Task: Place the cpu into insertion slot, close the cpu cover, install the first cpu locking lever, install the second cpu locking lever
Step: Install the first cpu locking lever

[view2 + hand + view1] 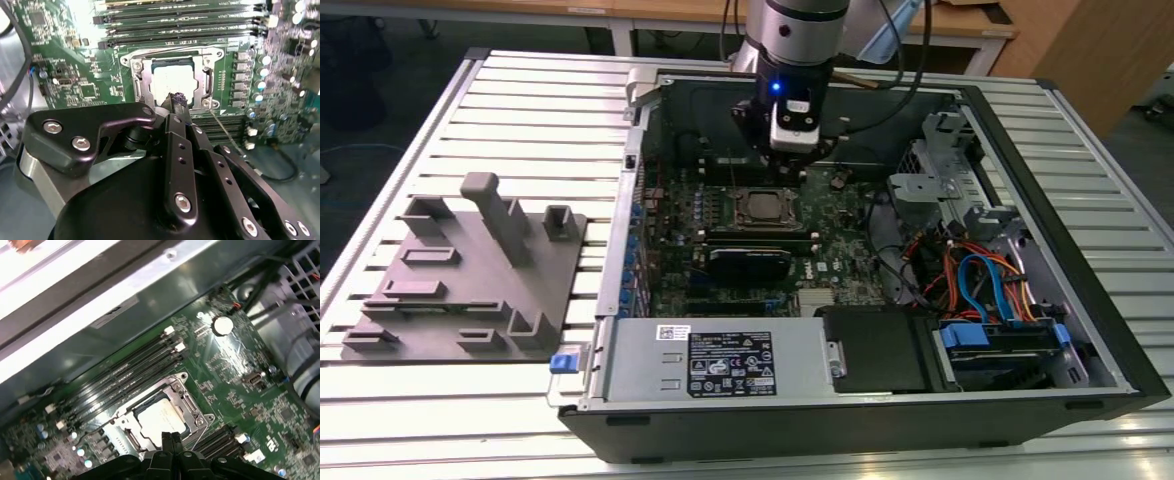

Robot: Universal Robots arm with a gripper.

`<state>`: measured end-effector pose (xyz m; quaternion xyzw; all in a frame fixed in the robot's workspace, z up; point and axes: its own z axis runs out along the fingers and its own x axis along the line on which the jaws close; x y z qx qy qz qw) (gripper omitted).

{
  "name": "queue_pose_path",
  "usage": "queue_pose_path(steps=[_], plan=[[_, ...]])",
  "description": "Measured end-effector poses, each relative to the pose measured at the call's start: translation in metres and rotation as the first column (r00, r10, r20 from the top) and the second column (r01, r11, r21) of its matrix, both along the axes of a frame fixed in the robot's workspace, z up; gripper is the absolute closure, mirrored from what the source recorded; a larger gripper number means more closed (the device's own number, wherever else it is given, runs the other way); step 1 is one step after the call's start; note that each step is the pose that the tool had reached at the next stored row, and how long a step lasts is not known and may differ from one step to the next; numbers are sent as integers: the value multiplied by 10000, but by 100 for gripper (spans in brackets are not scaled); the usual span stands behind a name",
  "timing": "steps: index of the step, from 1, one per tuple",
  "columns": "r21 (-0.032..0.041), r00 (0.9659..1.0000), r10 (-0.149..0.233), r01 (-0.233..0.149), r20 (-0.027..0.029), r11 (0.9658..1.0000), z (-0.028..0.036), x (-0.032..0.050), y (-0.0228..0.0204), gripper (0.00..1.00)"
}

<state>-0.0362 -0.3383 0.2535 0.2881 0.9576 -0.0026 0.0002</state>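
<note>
- The slatted metal desk fills the foreground of the exterior view. On it, at 9 o'clock from the open computer case, sits a grey moulded fixture.
- Along the case's nearest wall lies the silver power supply. At 3 o'clock from it are a black drive bay and a bundle of blue and orange cables.
- Farther in, a long black card lies across the green board, just on the 6 o'clock side of the insertion slot.
- The cpu lies flat inside the insertion slot, its pale metal top showing in both wrist views.
- The cpu cover lies down over the cpu, which shows through its square window.
- One thin wire lever runs along a socket edge; another stands up and out, away from the socket, unlatched. Whether the first is latched cannot be told.
- The hand hangs just past the slot at 12 o'clock in the exterior view, low over the board.
- In both wrist views its black fingers are pressed together with nothing between them. Their tip is right at the edge of the cover frame, and whether it touches is unclear.
- Long narrow memory slots run on either side of the socket, and a round silver battery sits on the board well apart from it.
- The arm rises from the hand toward 12 o'clock, in front of the case's far wall.
</note>
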Motion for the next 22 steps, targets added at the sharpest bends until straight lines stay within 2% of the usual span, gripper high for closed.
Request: queue_pose_path(steps=[3, 5, 8, 10, 13, 15, 18, 20, 21, 22], plan=[[0, 9985, 539, -539, 0, 9985, 0, 0, 0, 90], [0, 9960, 898, -898, 0, 9960, 0, 0, 0, 90], [0, 9894, 1451, -1451, 0, 9894, 0, 0, 0, 90], [0, 9836, 1805, -1805, 0, 9836, 0, 0, 0, 90], [0, 9721, 2344, -2344, 0, 9721, -1, 0, 0, 90], [0, 9631, 2692, -2692, 0, 9631, -1, 0, 0, 90], [0, 9471, 3208, -3208, 0, 9471, -1, 0, 0, 90], [0, 9350, 3546, -3546, 0, 9350, -1, 0, 0, 90], [0, 9312, 3646, -3646, 0, 9312, -1, 0, 0, 90], [0, 9304, 3666, -3666, 0, 9304, -1, 0, 0, 90]])
